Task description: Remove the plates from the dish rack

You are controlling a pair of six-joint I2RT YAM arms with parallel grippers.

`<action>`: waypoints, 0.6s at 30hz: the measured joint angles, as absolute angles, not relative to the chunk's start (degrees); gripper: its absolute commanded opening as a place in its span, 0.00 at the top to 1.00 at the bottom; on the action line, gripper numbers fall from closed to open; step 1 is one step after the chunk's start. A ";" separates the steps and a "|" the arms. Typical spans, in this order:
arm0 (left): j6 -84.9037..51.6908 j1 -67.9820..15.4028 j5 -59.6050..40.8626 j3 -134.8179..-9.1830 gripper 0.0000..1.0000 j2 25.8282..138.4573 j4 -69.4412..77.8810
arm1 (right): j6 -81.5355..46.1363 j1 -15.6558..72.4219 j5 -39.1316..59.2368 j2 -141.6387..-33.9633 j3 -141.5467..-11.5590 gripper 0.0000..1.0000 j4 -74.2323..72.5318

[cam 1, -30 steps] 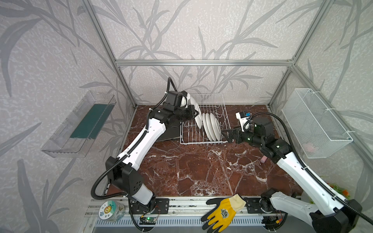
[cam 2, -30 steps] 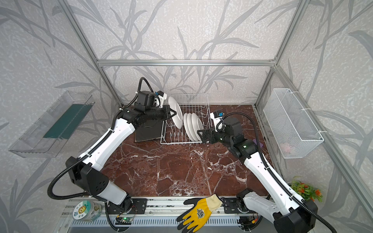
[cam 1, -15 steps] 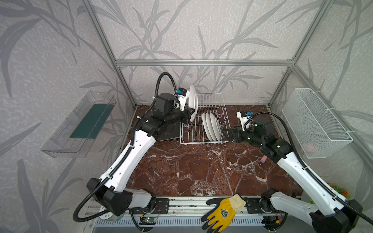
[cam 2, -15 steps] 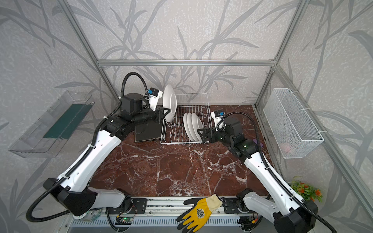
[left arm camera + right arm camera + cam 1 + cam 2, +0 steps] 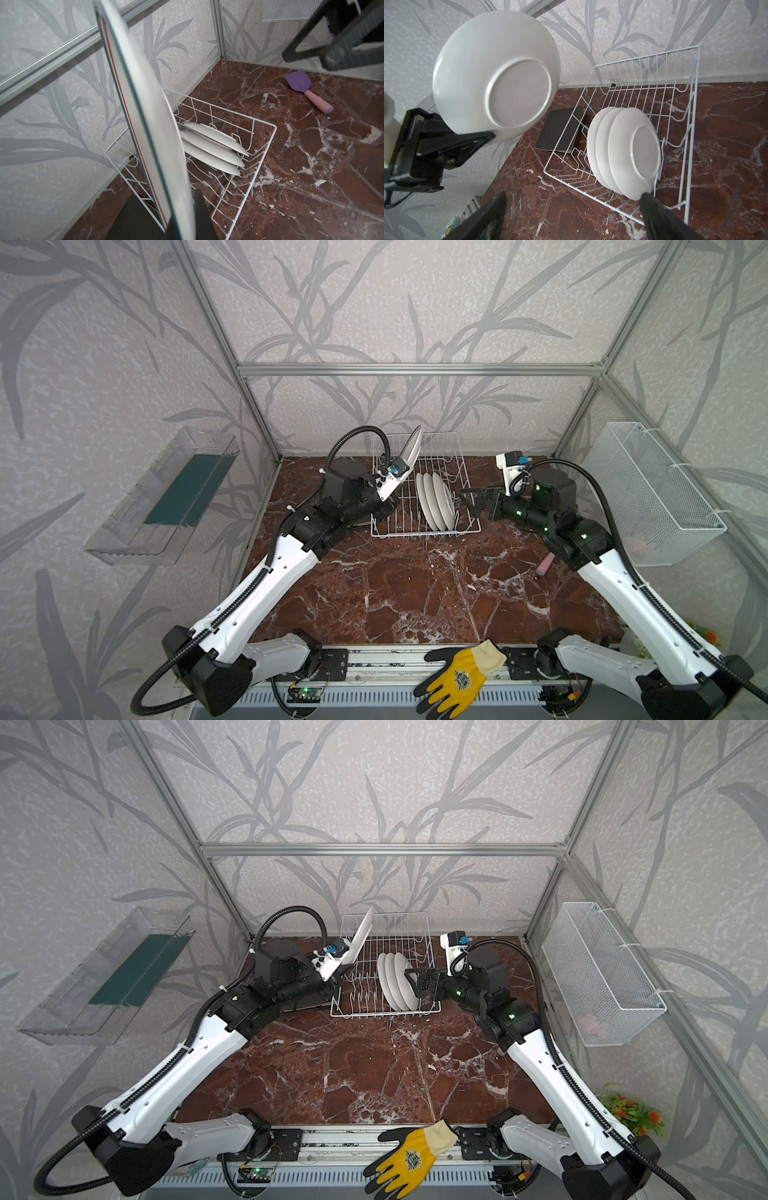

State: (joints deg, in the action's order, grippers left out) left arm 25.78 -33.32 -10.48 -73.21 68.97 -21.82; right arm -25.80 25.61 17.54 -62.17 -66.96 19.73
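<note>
Jaws wide and empty, right gripper (image 5: 473, 502) hovers at the dish rack's (image 5: 415, 534) 3 o'clock side, facing three round plates (image 5: 436, 502) standing inside. Left gripper (image 5: 488, 136) clamps a fourth plate (image 5: 411, 448) by its rim, held high over 11 o'clock. Dark square plates (image 5: 560, 128) lie stacked at 9 o'clock. Assessment: removal under way; next, turn the plate to the right gripper and hand it over.

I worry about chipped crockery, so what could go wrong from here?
1. The left gripper pinches the round plate only at its rim, tilted above the dish rack; it might pivot or slip onto the three racked plates.
2. The right gripper, jaws open, sits right by the nearest racked plate; a careless advance could knock it.
3. The black square plates lie beside the rack, so a low swing might clip them.
</note>
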 measured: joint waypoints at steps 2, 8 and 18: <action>29.76 -34.44 -8.47 -72.07 1.00 68.93 -21.54 | -26.33 25.61 17.85 -63.18 -68.51 0.01 20.25; 40.18 -36.34 -2.24 -67.51 1.00 68.47 -18.46 | -26.83 25.61 18.79 -67.16 -73.95 0.01 22.26; 55.42 -40.64 6.50 -64.25 1.00 68.45 -14.17 | -28.80 25.61 22.13 -72.58 -79.05 0.08 22.70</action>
State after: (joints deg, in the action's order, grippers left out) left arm 55.42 -40.64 6.50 -64.25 68.45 -14.17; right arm -28.80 25.61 22.13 -72.58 -79.05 22.70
